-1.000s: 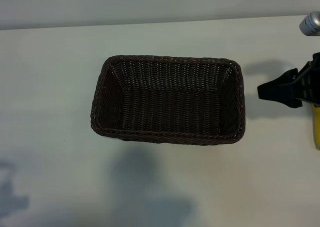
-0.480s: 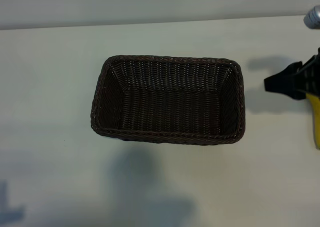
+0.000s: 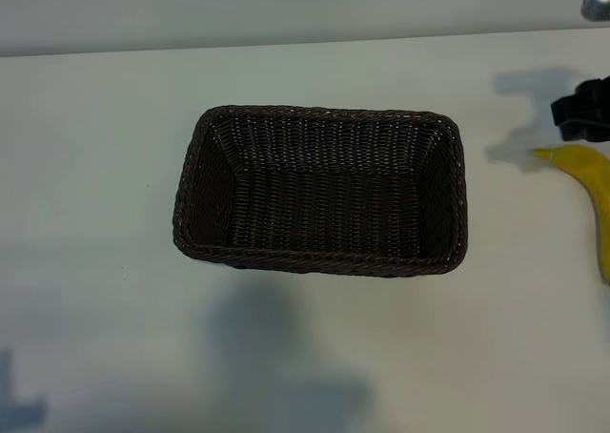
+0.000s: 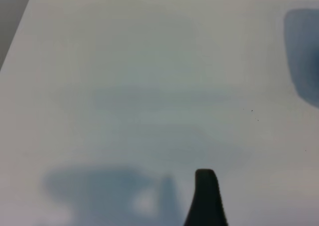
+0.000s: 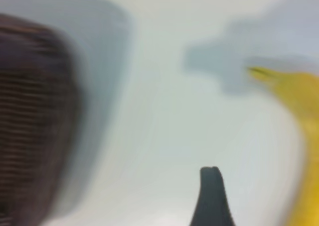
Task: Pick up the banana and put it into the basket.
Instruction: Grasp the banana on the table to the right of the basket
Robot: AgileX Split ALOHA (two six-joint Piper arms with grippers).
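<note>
The basket [image 3: 319,113], dark brown wicker and empty, stands in the middle of the white table; the right wrist view shows it too, as the basket [image 5: 35,111]. The yellow banana [image 3: 593,190] lies at the table's right edge, its stem end pointing toward the basket, and part of it is cut off by the picture's border. The banana [image 5: 299,91] also shows in the right wrist view. My right gripper [image 3: 581,118] hovers just beyond the stem end, open and holding nothing; one fingertip [image 5: 212,191] shows. My left gripper is outside the exterior view; one fingertip [image 4: 206,193] hangs over bare table, nothing held.
The grey metallic round thing [image 3: 597,1] at the far right corner is part of my right arm. The table's far edge [image 3: 286,44] runs along the top. Arm shadows fall on the near left [image 3: 19,404] and in front of the basket.
My right gripper has drawn off to the right and toward the far side, uncovering the banana's stem end. The basket and banana have not moved.
</note>
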